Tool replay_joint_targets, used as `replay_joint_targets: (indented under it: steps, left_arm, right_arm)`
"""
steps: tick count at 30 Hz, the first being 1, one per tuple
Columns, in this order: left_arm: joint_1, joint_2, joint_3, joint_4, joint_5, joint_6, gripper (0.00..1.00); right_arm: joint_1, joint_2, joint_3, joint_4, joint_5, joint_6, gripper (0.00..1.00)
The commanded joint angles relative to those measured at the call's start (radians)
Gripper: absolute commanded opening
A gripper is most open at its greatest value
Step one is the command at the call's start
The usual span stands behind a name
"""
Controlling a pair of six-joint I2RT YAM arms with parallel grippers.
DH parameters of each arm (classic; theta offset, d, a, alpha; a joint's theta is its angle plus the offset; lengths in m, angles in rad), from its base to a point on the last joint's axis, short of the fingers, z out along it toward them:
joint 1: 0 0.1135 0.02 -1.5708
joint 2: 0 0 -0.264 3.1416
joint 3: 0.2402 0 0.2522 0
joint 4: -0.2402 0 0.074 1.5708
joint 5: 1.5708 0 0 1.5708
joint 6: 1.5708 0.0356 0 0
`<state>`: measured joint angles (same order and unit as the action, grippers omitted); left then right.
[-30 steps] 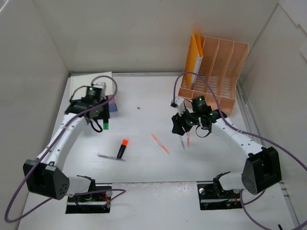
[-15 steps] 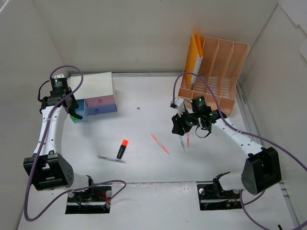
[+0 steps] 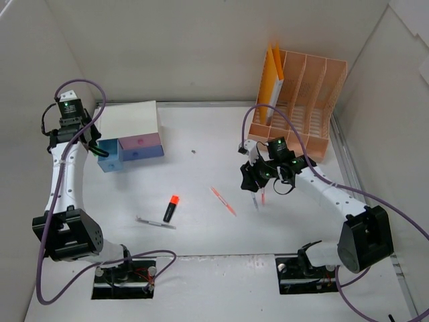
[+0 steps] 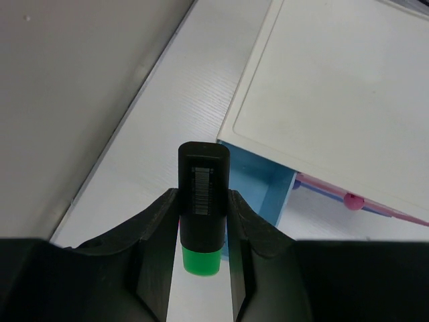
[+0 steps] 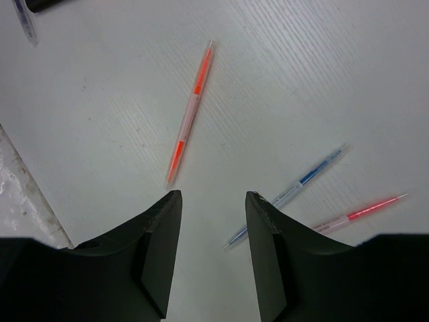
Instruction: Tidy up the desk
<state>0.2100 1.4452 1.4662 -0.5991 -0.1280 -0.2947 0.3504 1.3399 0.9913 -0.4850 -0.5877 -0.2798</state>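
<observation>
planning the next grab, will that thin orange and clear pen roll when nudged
Probably: the thin orange and clear plastic pen looks round and lies on the flat white desk. Likely light; so slim, it may slip.

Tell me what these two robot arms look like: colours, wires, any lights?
The left arm and right arm have slim white links with bulky black joints. A purple cable loops along each. A small green light glows near each wrist. The left gripper and right gripper have matte black wedge-shaped fingers.

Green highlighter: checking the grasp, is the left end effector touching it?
Touching. Left wrist view: fingers of the left end effector press both sides of the green highlighter.
</observation>
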Motion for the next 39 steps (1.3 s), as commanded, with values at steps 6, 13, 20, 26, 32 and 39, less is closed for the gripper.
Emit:
replay_joint_targets:
  steps: [6,13,20,26,32,39]
  left_arm:
    - [-0.014,0.046,0.048,0.144,-0.001,-0.038,0.0]
    - [-0.046,0.122,0.103,0.131,-0.036,-0.021,0.0]
    - [-0.055,0.121,0.056,0.137,-0.038,-0.012,0.34]
    - [-0.055,0.06,0.023,0.144,-0.041,-0.008,0.81]
    - [-0.055,-0.015,0.029,0.119,-0.039,0.008,0.82]
    - [-0.046,-0.107,-0.035,0.042,-0.027,-0.029,0.13]
  right_arm:
    - [-0.011,-0.024,0.003,0.033,-0.021,-0.004,0.4]
    - [-0.007,-0.031,-0.005,0.034,-0.021,-0.009,0.4]
    - [-0.016,-0.022,-0.006,0.036,-0.023,-0.016,0.42]
    - [-0.021,-0.001,0.004,0.037,-0.029,-0.022,0.43]
    - [-0.022,0.021,0.017,0.036,-0.04,-0.027,0.43]
    - [-0.019,0.027,0.009,0.036,-0.046,-0.032,0.43]
